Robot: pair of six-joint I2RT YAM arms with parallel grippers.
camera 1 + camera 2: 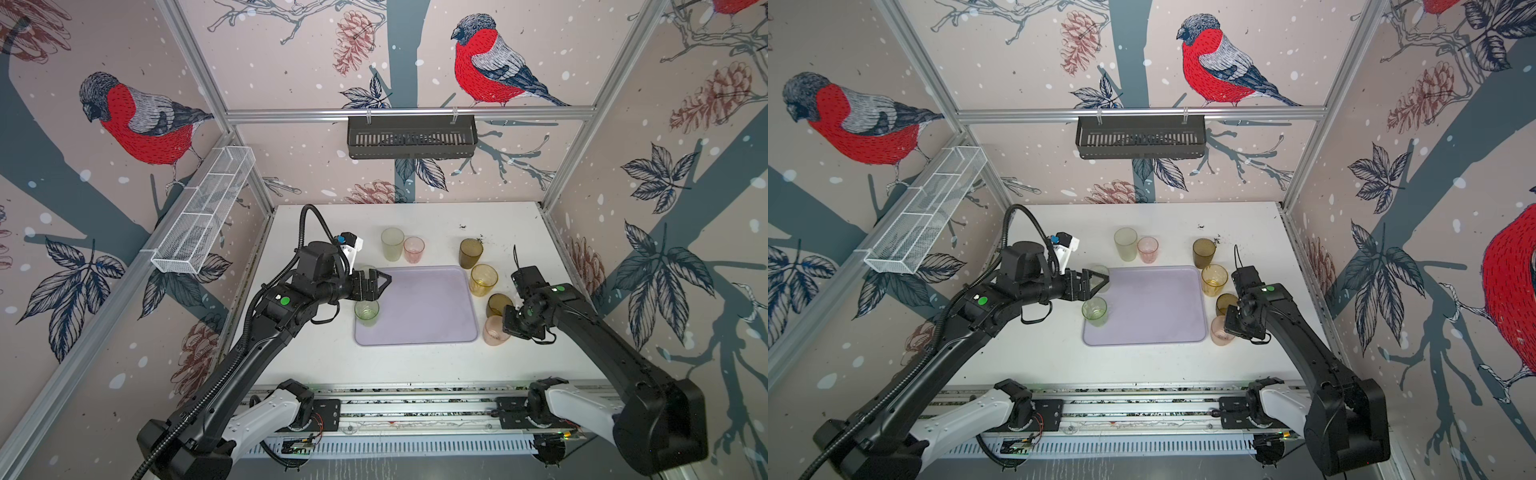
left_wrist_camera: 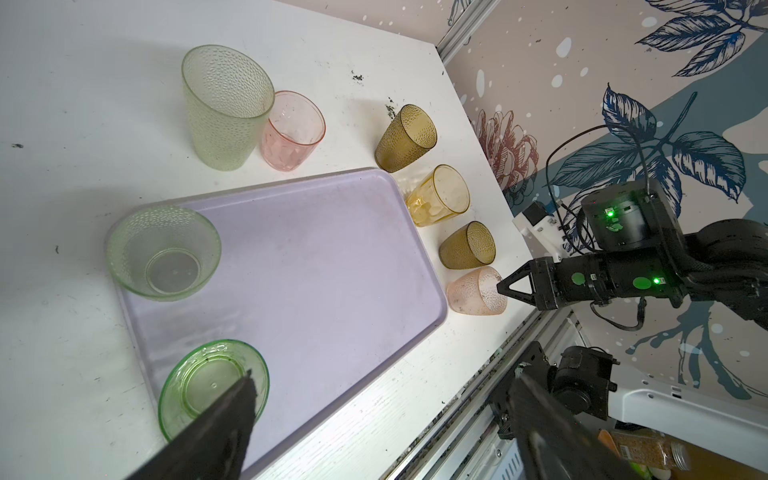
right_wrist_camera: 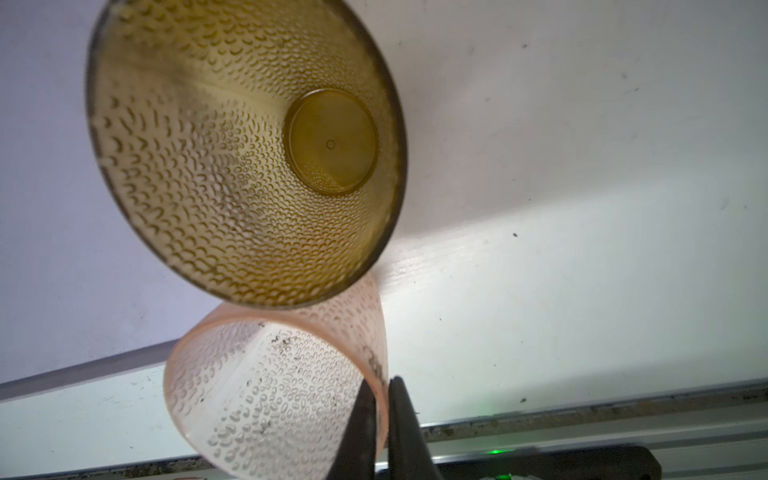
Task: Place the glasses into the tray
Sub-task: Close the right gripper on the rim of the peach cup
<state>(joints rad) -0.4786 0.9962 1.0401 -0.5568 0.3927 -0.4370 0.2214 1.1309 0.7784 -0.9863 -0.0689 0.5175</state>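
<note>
1. Tray lies flat in the middle of the counter.
2. Left gripper: jaws spread wide, holding nothing. It hangs over the tray's left edge, between two green glasses.
3. Bright green glass: upright inside the tray, at its near-left corner.
4. Pale green glass: upright at the tray's far-left corner, partly hidden under the left gripper in both top views. Cannot tell whether it sits fully inside the rim.
5. Tall green glass and far pink glass: side by side on the counter, just beyond the tray's far edge.
6. On the counter along the tray's right edge, far to near: far brown glass, yellow glass, near brown glass, near pink glass. All are outside the tray.
7. Right gripper: jaws closed, pinching the wall of the near pink glass at its rim, one jaw inside and one outside.
</note>
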